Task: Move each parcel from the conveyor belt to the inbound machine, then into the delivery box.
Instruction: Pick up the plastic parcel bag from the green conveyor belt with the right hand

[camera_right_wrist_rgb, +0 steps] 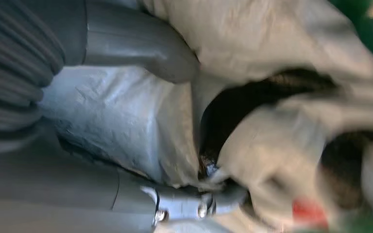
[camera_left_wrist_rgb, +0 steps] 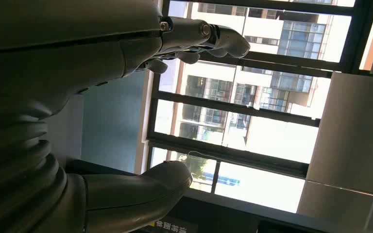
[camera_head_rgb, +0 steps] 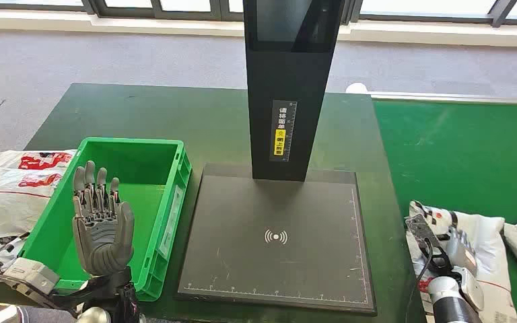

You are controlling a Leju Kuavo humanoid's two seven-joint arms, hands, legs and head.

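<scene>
- Left hand (camera_head_rgb: 103, 225) lower left of frame, raised fingers-up, fingers spread, holding nothing, in front of green delivery box (camera_head_rgb: 168, 202).
- Right hand (camera_head_rgb: 452, 252) lower right, pressed on white parcel (camera_head_rgb: 485, 249) on green conveyor belt (camera_head_rgb: 458, 155); fingers wrapped into the bag (camera_right_wrist_rgb: 252, 73) in right wrist view.
- Black inbound machine (camera_head_rgb: 276, 242) centre frame on tabletop (camera_head_rgb: 141, 111), plate bare.

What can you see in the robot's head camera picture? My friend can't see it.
The robot's right hand rests on a white plastic parcel on the green conveyor belt. Its left hand is raised, fingers spread, over a green plastic box, beside the black scanning machine.
</scene>
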